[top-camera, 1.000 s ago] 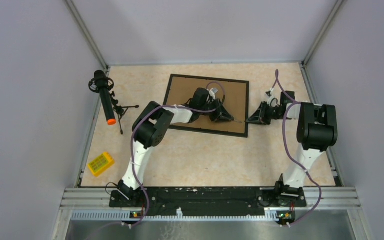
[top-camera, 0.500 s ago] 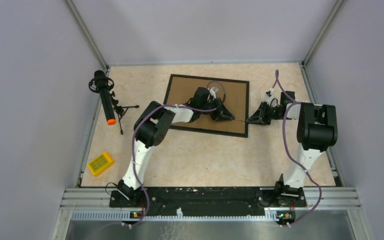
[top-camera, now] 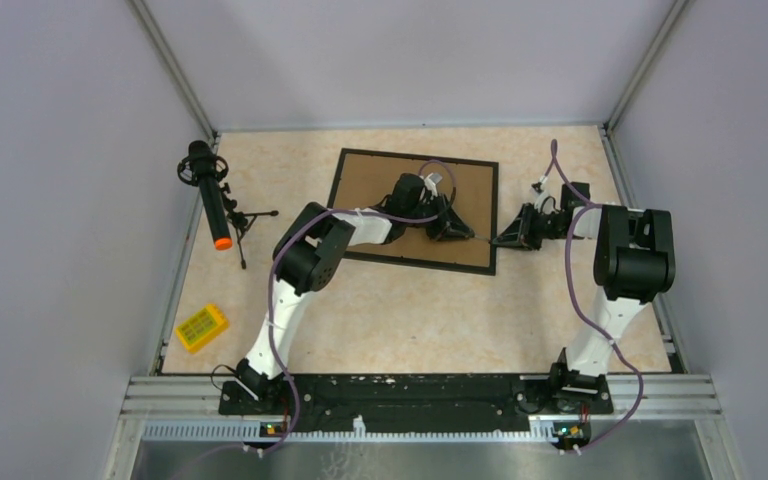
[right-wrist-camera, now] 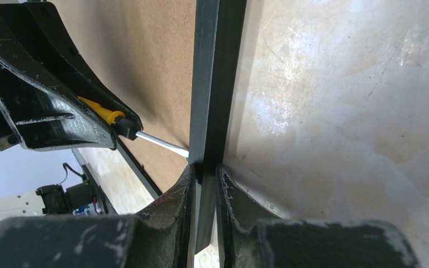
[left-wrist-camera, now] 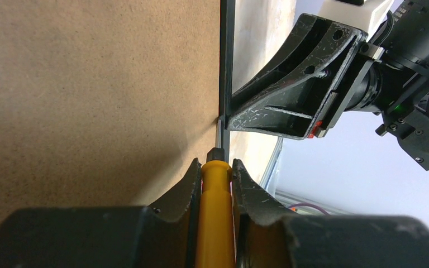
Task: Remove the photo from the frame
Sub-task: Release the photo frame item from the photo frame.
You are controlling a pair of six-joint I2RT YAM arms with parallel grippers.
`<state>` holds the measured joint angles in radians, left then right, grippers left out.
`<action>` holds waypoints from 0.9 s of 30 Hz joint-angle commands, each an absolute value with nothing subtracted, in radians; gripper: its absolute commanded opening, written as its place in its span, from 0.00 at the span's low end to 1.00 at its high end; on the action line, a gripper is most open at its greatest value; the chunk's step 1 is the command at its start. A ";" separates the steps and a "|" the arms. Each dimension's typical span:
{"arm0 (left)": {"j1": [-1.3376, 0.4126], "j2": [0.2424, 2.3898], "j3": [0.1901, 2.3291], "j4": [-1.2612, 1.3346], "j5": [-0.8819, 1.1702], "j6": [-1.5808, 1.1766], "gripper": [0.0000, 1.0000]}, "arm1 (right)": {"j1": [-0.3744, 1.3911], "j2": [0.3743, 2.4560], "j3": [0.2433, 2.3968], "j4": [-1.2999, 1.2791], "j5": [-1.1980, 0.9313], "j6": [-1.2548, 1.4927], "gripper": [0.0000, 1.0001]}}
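A small yellow box (top-camera: 201, 327) sits on the bench (top-camera: 410, 310) by the left edge, nearest the arm bases. Further in, the frame (top-camera: 365, 185) lies flat, brown back upward, on the bench's far half. The left pincer (left-wrist-camera: 217, 167) reaches over that back, pinching a yellow-handled screwdriver (left-wrist-camera: 216, 223). The screwdriver's metal tip touches the seam between backing and black border at the frame's right side. The right pincer (right-wrist-camera: 205, 170) faces it from outside, clamped on that same border strip. At the far left stands a telescope (top-camera: 210, 195) on a small tripod.
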<state>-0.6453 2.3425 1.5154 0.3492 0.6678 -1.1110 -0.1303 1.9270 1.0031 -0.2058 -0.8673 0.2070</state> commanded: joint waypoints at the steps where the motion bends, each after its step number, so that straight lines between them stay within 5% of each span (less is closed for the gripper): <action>1: -0.664 2.352 1.515 0.316 0.654 -1.095 0.00 | -0.084 1.994 0.981 -0.226 -0.741 0.173 0.00; 27: -0.619 2.252 1.421 0.315 0.629 -1.075 0.00 | -0.084 1.995 0.983 -0.227 -0.716 0.176 0.00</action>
<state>-0.6239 2.2879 1.4448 0.3431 0.6483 -1.1011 -0.1028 1.9354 1.0031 -0.2028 -0.8772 0.2222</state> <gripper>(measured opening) 0.235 0.134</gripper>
